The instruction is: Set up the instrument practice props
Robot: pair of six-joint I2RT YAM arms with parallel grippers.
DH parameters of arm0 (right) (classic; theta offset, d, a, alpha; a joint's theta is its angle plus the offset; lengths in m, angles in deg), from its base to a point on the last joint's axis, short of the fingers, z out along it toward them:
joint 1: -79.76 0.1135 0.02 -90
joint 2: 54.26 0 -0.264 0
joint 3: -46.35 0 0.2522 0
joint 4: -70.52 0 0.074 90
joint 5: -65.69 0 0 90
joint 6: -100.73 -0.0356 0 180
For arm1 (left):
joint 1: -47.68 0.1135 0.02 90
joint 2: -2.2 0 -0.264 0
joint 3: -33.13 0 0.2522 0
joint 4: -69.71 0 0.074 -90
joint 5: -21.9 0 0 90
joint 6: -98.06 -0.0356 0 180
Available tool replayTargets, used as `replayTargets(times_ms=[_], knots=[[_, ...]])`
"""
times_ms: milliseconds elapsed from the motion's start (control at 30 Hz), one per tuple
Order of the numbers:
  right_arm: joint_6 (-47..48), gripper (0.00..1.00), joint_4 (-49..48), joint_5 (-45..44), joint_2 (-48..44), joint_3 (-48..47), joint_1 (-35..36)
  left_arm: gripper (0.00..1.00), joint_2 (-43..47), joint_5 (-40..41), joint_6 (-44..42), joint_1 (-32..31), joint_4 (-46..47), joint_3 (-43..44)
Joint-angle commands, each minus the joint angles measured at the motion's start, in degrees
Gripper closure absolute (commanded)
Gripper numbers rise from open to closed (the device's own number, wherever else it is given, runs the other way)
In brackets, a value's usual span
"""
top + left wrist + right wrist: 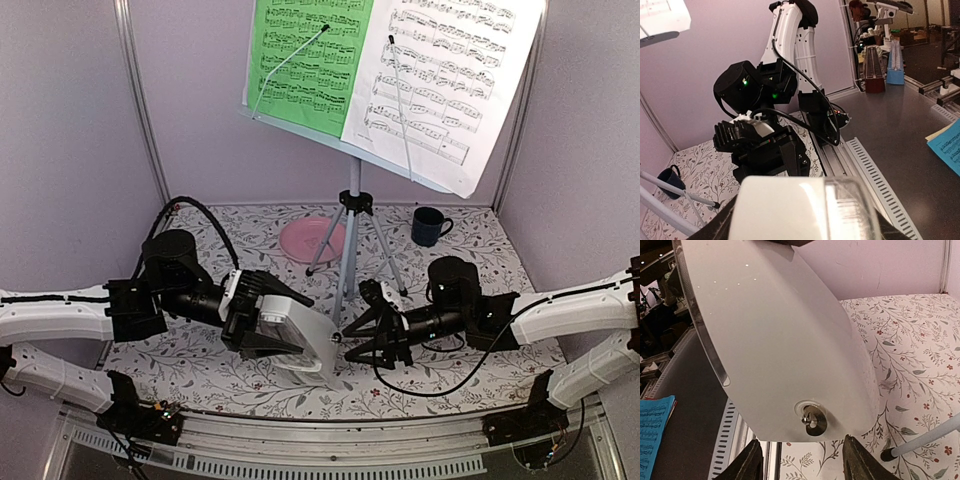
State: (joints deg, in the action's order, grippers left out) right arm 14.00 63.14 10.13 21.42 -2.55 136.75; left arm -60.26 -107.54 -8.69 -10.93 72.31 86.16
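The left gripper (295,325) clamps the white metronome (318,355), tipped sideways just in front of the music stand (350,230), apparently to present its flank. The right gripper (350,347), jaws parted, brackets the winding key (812,421) there, probably to turn it. The green sheet (300,55) and white sheet (440,70) sit on the stand.

I see the flowered table (190,375) carrying a pink plate (303,240), tripod stand (350,238) and blue mug (430,227) near its far edge.
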Motion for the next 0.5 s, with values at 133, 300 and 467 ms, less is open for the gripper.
replayTargets(times_ms=[133,300,467], knots=[[-10.24,0.48,-7.14,7.99,4.41,-1.30,0.16,0.72,1.55,1.42,-6.19,-2.29,-0.96,4.52],[-11.31,0.53,-7.92,9.20,4.34,-1.78,0.22,0.73,1.15,1.86,-6.92,-2.57,-1.67,4.94],[-11.20,0.64,-7.85,10.54,4.40,-2.14,0.22,0.73,0.94,1.92,-7.23,-2.72,-1.65,5.18]])
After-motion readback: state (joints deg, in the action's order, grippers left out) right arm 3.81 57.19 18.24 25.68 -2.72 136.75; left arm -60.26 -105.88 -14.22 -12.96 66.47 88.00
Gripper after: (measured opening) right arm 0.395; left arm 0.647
